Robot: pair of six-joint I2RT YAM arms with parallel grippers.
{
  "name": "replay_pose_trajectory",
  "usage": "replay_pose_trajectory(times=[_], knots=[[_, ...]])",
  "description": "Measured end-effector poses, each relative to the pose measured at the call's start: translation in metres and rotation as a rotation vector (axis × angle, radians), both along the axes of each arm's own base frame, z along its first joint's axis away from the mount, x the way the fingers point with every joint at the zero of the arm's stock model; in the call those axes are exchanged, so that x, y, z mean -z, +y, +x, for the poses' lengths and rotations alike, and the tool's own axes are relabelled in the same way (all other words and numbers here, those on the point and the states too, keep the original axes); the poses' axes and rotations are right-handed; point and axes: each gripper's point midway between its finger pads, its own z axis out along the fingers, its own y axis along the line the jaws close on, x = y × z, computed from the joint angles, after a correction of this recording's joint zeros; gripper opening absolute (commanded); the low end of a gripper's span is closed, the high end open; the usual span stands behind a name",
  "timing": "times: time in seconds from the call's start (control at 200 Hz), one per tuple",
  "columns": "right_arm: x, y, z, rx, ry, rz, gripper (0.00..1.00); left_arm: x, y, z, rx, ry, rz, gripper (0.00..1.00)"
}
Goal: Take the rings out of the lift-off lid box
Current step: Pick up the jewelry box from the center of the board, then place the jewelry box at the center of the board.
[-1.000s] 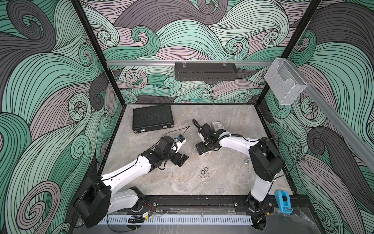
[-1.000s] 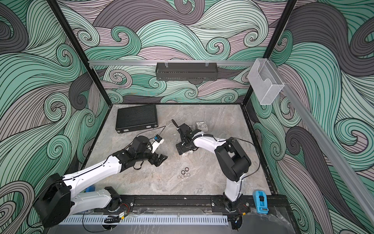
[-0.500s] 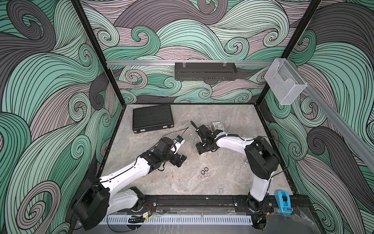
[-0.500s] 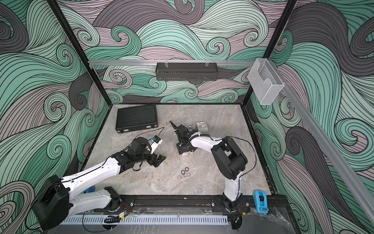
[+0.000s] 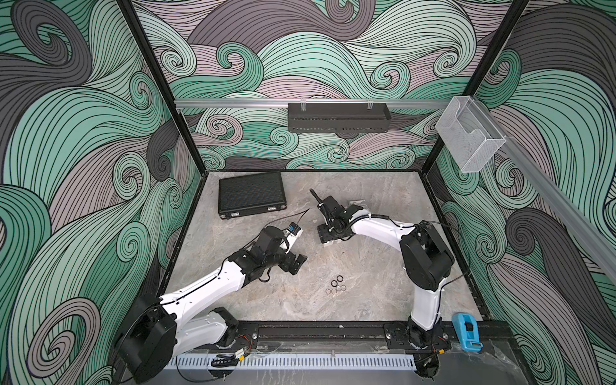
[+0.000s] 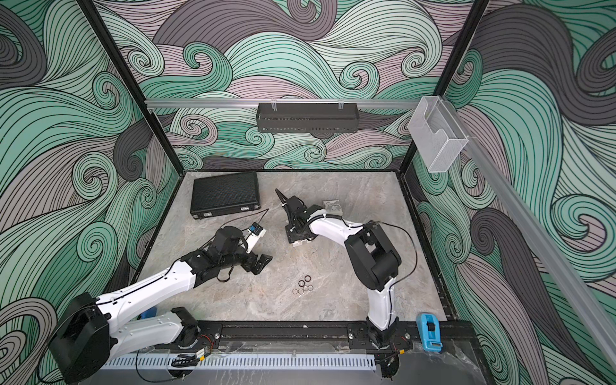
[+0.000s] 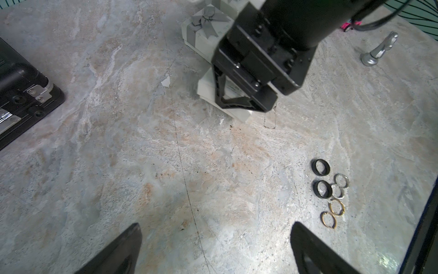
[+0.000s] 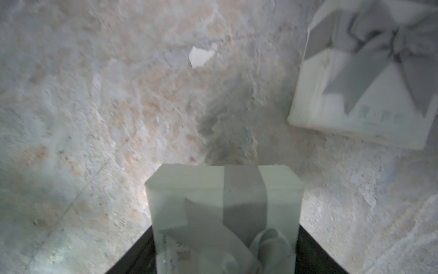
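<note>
- White ribboned box (image 8: 225,189), pinched by the right gripper (image 5: 328,237), probably for moving aside.
- Rings (image 7: 331,189) lie out on the near table (image 5: 366,300).
- Left gripper (image 7: 215,227) hovers spread, empty.

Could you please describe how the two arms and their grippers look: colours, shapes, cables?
The left arm and right arm have smooth white links joined by bulky black joint housings. The left gripper and right gripper are black, with angular black fingers. Thin black cables run along the arms; I see no readable markings.
</note>
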Motion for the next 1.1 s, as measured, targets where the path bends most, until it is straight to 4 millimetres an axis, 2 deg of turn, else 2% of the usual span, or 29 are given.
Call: replay_pose_trajectory(times=[0.14,0.26,0.411,0.506,0.576,0.681,0.846,0.911,0.977,1.017,1.102], knots=[[-0.003,0.022,0.027,0.018,-0.026,0.028,0.73,0.0,0.0,0.0,0.0,0.0,0.0,0.98],[0.006,0.035,0.047,0.04,-0.04,0.029,0.73,0.0,0.0,0.0,-0.002,-0.002,0.001,0.98],[0.024,0.041,0.061,0.068,-0.036,0.004,0.73,-0.002,0.002,0.001,-0.01,-0.014,0.0,0.99],[0.024,0.042,0.068,0.081,-0.045,-0.001,0.74,-0.002,0.005,0.0,-0.018,-0.018,0.004,0.99],[0.021,0.043,0.073,0.09,-0.054,0.002,0.8,0.001,0.006,0.0,-0.022,-0.016,0.011,0.99],[0.019,0.041,0.078,0.098,-0.059,0.003,0.99,0.001,0.007,0.0,-0.026,-0.018,0.014,0.99],[0.015,0.034,0.076,0.088,-0.056,-0.009,1.0,-0.001,0.011,0.002,-0.044,-0.029,0.025,0.99],[0.003,0.027,0.071,0.075,-0.064,-0.011,1.0,-0.01,0.014,0.006,-0.065,-0.055,0.029,0.99],[-0.023,0.018,0.063,0.057,-0.091,-0.001,1.0,-0.031,0.017,0.014,-0.098,-0.115,0.022,0.99],[-0.046,0.012,0.059,0.039,-0.126,0.016,1.0,-0.048,0.021,0.021,-0.129,-0.165,0.014,0.99],[-0.115,-0.006,0.045,0.0,-0.278,0.088,1.0,-0.089,0.035,0.037,-0.234,-0.291,0.0,0.99]])
